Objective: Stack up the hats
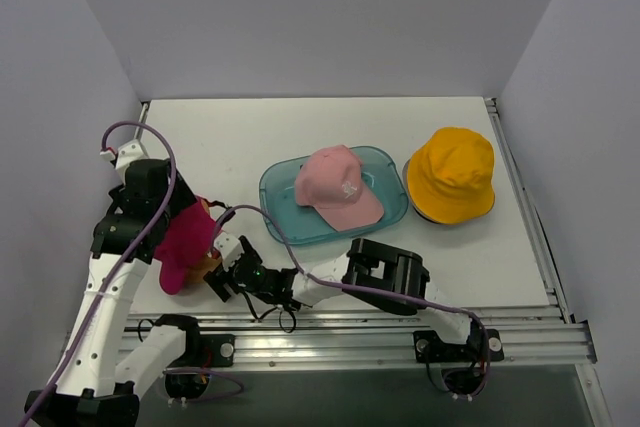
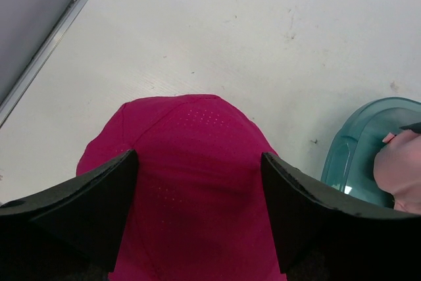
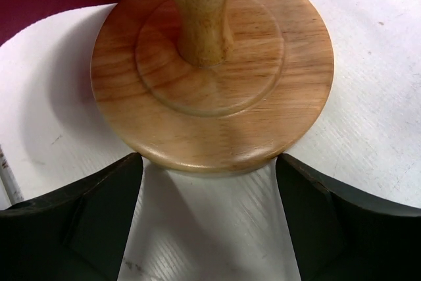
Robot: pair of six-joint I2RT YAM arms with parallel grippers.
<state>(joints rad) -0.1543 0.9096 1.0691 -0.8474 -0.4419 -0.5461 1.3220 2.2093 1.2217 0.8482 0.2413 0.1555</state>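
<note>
Magenta hat [image 1: 185, 242] — draped over the top of the stand [image 3: 210, 77] at the near left of the table [image 1: 220, 137]. In the left wrist view I see its perforated crown directly below the left gripper [image 2: 198, 161]. The jaws stand wide apart, one finger over each side of the crown, and the cloth runs on beneath both fingers. I read this gripper as open over the hat, not clamped on it. Whether the fingertips touch the cloth I cannot tell.

Pink hat [image 1: 338, 187] — lying inside the teal tray [image 1: 275, 197] at mid-table, its brim pointing toward the near right. A corner of the tray and hat shows at the right edge of the left wrist view.

Yellow hat [image 1: 452, 172] sits crown up just beside the tray's right end. A dark edge shows under its near side, and I cannot tell what that is.

My right arm reaches across the near edge of the table to the left. The right gripper [image 3: 207, 166] sits low at the foot of the stand. Its jaws are spread wide and empty, a finger on each side of the near rim of the round wooden base, with bare table between. Both fingertips touch the wood. The stand's post rises out of the frame, and a strip of magenta cloth shows at the upper left of that view.
</note>
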